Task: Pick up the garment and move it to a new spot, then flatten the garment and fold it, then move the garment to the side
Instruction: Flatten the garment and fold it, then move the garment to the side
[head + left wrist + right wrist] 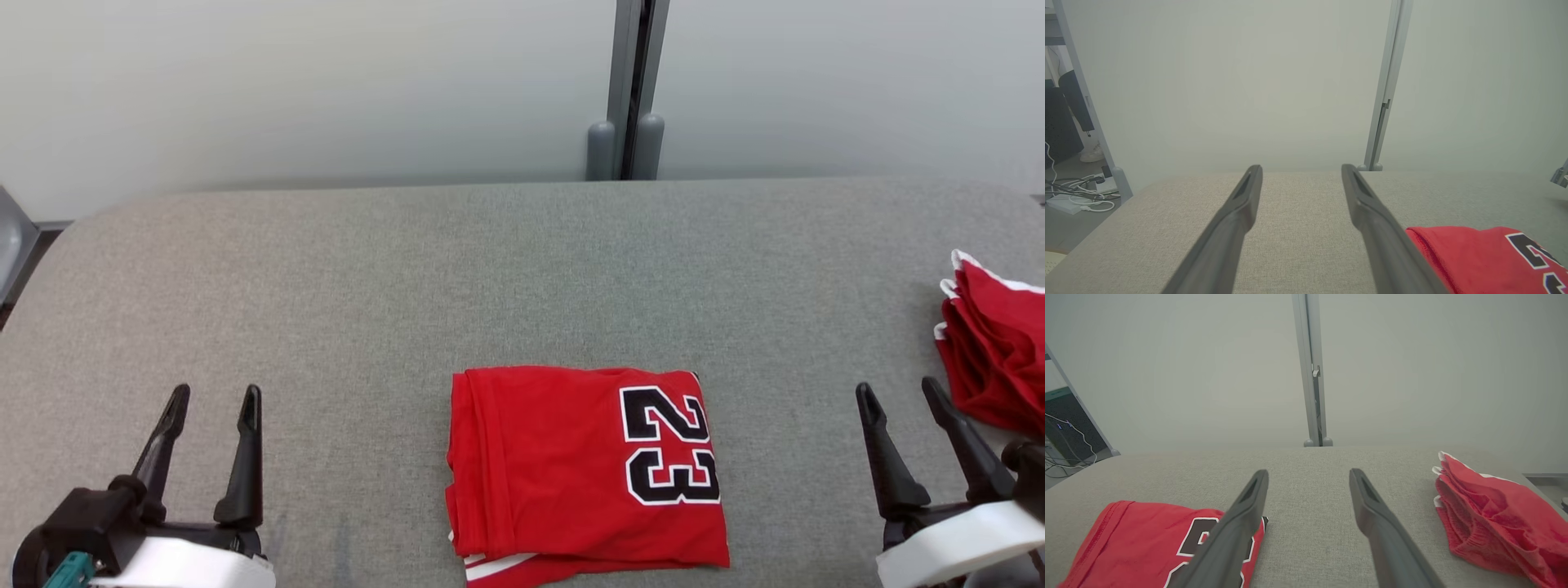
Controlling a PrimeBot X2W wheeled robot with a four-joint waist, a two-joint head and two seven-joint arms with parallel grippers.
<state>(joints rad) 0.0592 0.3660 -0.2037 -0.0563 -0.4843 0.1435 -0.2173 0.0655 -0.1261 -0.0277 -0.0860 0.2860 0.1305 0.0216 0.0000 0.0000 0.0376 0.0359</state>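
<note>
status: the garment (pixel 571 469), a red jersey bearing the number 23, lies on the grey tabletop (pixel 490 269) at 6 o'clock in the head view, folded into a compact rectangle. judged from this shape, the relocation, flattening and folding steps appear complete. a white-trimmed hem protrudes slightly at the near edge, so the fold is neat but not exact. the left end effector (pixel 214 396) sits at 8 o'clock, fingers spread wide and holding nothing, well apart from the garment. the right end effector (pixel 898 388) sits at 4 o'clock, likewise fully spread and empty, between the garment and a stack of red garments (pixel 992 351) at 3 o'clock. neither end effector touches cloth. remaining step: move the garment to the side. the stack at 3 o'clock is the probable destination, though this is an inference from the layout, not an observed fact.
</note>
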